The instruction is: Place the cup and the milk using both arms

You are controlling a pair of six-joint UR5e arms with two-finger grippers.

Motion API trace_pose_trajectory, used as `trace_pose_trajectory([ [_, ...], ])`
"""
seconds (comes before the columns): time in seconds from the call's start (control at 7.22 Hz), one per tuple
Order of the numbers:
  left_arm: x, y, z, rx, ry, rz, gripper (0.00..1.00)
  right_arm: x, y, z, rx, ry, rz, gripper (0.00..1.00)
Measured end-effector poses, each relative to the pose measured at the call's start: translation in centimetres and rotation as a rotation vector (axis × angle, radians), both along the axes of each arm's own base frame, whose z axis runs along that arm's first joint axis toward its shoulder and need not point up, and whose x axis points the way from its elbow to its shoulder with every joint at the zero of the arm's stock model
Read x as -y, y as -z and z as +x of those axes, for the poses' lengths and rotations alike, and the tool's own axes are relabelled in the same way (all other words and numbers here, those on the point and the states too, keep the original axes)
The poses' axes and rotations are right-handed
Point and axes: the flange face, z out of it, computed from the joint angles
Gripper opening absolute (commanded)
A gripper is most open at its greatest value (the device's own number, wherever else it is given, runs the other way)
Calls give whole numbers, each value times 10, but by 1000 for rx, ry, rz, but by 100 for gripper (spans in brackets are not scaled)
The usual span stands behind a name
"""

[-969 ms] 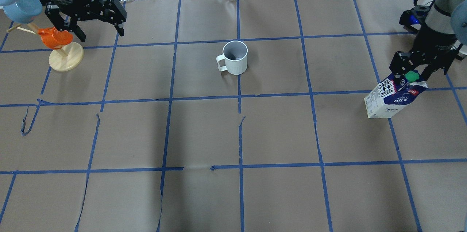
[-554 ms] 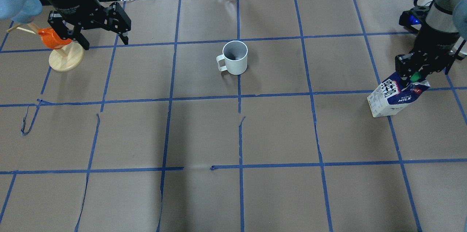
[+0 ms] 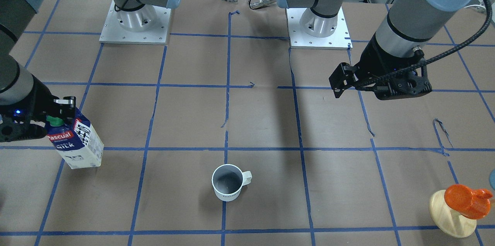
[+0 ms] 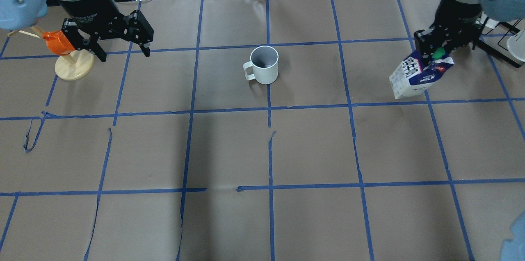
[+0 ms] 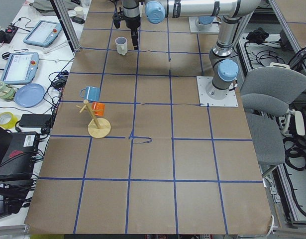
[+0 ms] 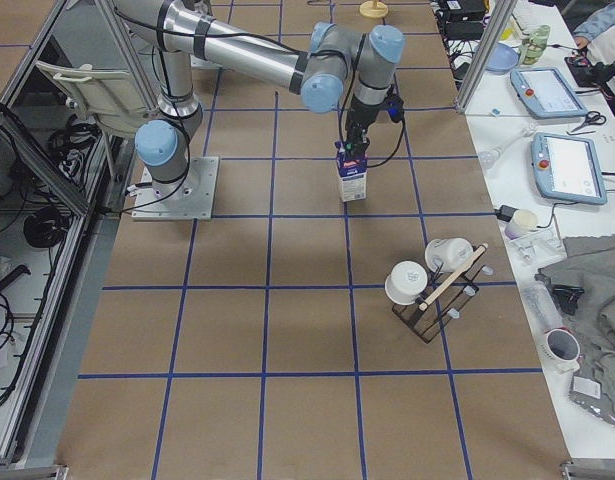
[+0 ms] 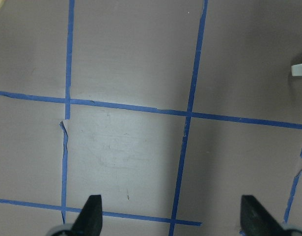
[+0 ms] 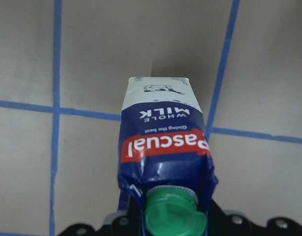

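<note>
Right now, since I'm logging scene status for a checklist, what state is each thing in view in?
milk: green cap on, gripped at its top by the right gripper.
cup: upright on the table, looks empty, no gripper on it.
right gripper: shut on the milk.
left gripper: open, holding nothing.
orange cup: hung on its wooden stand.

The bench (image 4: 311, 150) wears matt brown paper, creased and torn in places, crossed by blue tape (image 4: 271, 220). The milk carton (image 8: 163, 142) is glossy printed card with a ribbed green plastic cap (image 8: 170, 216). The cup (image 4: 265, 68) looks smooth and white, faintly ribbed outside. The stand (image 3: 450, 217) is pale wood; the orange cup (image 3: 464, 200) on it shines like plastic.
</note>
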Motion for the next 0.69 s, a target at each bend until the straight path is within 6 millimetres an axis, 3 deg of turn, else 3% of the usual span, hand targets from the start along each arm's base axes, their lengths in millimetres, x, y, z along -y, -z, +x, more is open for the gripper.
trace_pose_trajectory([
  [0.28, -1, 3, 1, 2, 2, 0, 100, 38, -3, 62, 3, -3, -45, 41],
  [0.69, -4, 5, 1, 5, 3, 2, 100, 68, 9, 130, 38, 48, -75, 41],
])
